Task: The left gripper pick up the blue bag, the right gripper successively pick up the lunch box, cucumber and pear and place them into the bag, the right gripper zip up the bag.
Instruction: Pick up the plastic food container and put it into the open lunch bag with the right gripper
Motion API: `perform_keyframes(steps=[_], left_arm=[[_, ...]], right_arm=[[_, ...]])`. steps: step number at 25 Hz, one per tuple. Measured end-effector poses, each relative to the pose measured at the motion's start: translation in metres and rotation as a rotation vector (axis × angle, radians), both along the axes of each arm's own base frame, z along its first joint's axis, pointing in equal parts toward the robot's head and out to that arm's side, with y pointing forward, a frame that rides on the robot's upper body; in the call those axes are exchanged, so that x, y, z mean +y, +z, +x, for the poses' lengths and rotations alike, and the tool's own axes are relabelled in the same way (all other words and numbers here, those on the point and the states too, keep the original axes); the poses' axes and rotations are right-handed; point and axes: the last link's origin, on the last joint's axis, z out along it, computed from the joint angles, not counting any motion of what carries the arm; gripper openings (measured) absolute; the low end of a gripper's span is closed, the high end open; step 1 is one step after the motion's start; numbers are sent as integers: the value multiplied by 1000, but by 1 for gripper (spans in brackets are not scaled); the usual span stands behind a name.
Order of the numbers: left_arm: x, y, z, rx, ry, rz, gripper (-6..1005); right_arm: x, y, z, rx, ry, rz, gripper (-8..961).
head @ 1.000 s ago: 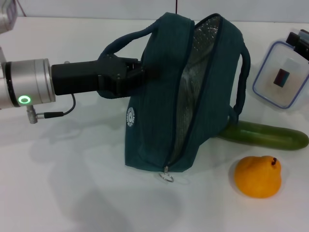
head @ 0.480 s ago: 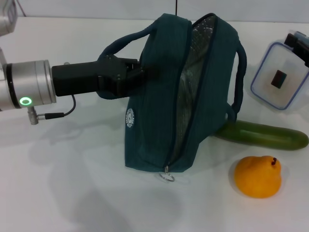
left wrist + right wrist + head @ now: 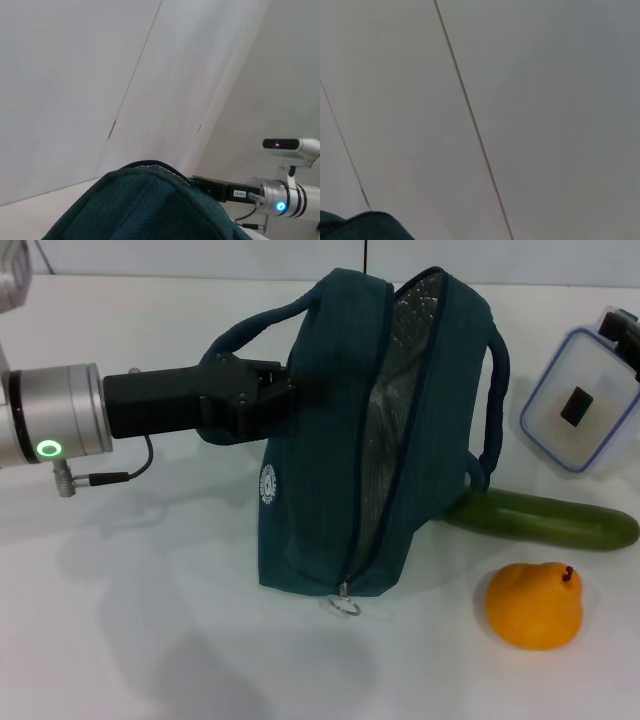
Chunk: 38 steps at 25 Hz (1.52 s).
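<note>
Right hand (image 3: 215, 186), beyond bag (image 3: 145, 210)

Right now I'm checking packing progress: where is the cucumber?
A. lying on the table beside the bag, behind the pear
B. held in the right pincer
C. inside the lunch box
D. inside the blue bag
A: the cucumber lies on the table, one end at the base of the blue bag, with the pear in front of it.
</note>
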Motion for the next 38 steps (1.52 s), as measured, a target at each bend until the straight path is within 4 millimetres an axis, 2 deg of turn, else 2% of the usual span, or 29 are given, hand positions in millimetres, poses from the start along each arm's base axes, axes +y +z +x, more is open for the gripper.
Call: perform_keyframes(steps=[6,13,14,21,25,28,32,38], left_arm=[[4,7,1,-17,30,-3,42],[8,14,2,-18,39,-11,42],[7,13,3,-19,36,-10,42],[7,11,2,-12,34,-10,42],[7,10,3,-14,34,-11,43],[7,8,5,-15,31,-15,43],[8,5,7,-18,22,-14,43],[9,4,5,-11,23,7,43]], right_arm=[[-7,8,-9,68,69,9,81],[-10,17,-29,149,178,19,82],[-7,23,-43,196,237,33,82],[9,34,-102,307,449,34,83],[25,28,-141,330,537,-17,83],[30,18,-162,320,581,-66,84],[32,7,-168,302,574,-110,84],[31,-5,-160,265,527,-150,85]])
